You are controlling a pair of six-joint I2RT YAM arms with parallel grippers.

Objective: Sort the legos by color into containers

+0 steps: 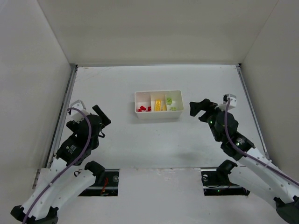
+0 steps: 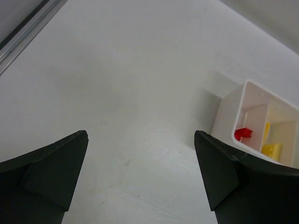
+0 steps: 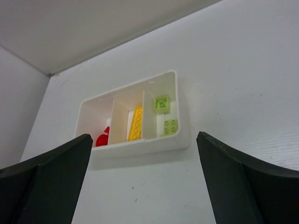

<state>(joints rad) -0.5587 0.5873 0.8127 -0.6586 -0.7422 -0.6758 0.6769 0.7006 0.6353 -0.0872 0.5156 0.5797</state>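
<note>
Sitting near the middle of the table (image 1: 154, 154), a bit toward its far edge, the white tray (image 1: 159, 92) has 3 compartments side by side w/ its long side parallel to the far edge. All legos seen are inside it, none on the bare surface.

- Left compartment: red bits (image 1: 143, 108), a small cluster; exact count hard to tell. From the left wrist cam only one red piece (image 2: 242, 134) shows past the tray's corner wall (image 2: 229, 121).
- Middle compartment: yellow brick (image 1: 160, 105), lying lengthwise front to back, studs up (image 3: 136, 122).
- Right compartment: two light-green pieces, one at the far end (image 3: 162, 103), one at the near end (image 3: 170, 126), apart from each other.

Left gripper (image 1: 105, 125) hangs over the surface toward the left edge, well apart from the tray. Jaws spread wide, nothing btwn them; only bare table shows in the gap (image 2: 140, 135).

Right gripper (image 1: 195, 111) is near the tray's right end, not touching it. Jaws also spread wide, holding nothing; in its wrist view (image 3: 144, 135) the tray rim (image 3: 182, 116) sits framed btwn the two fingers, farther off.
</note>
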